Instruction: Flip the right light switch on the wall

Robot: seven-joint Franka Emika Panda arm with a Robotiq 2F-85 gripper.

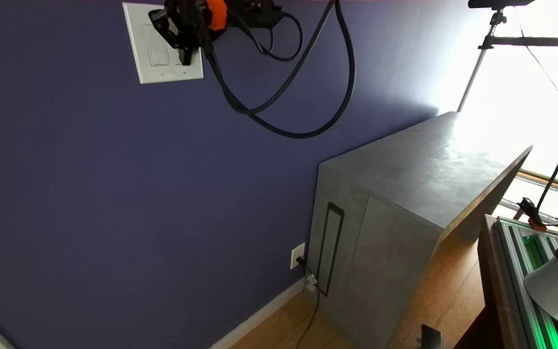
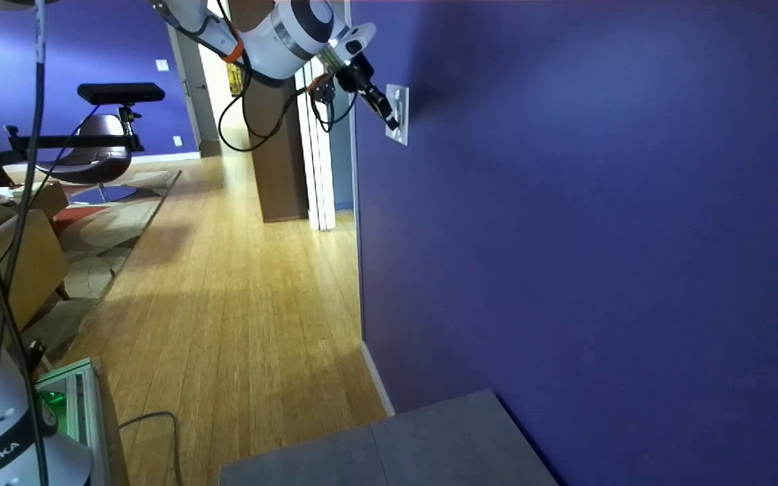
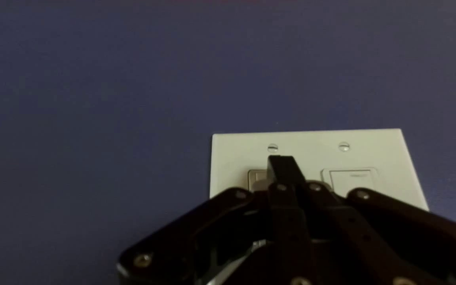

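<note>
The white double switch plate (image 1: pixel 149 72) is on the dark blue-purple wall (image 1: pixel 138 194). It also shows in an exterior view (image 2: pixel 399 101) and in the wrist view (image 3: pixel 307 138). The wrist picture appears upside down, so the right light switch (image 3: pixel 257 177) is on its left side, mostly hidden behind my fingers. The left-hand paddle (image 3: pixel 350 180) shows beside them, and in an exterior view (image 1: pixel 156 46). My gripper (image 3: pixel 285 168) is shut and empty, its tips together over the right paddle. In an exterior view the gripper (image 2: pixel 392 124) is at the plate; I cannot tell whether it touches.
A grey slanted cabinet (image 1: pixel 400 169) stands against the wall below and to the side. A small outlet (image 1: pixel 297 255) with a cord is low on the wall. Black cables (image 1: pixel 303 134) hang from the arm. A camera stand (image 1: pixel 497 19) is at the far side.
</note>
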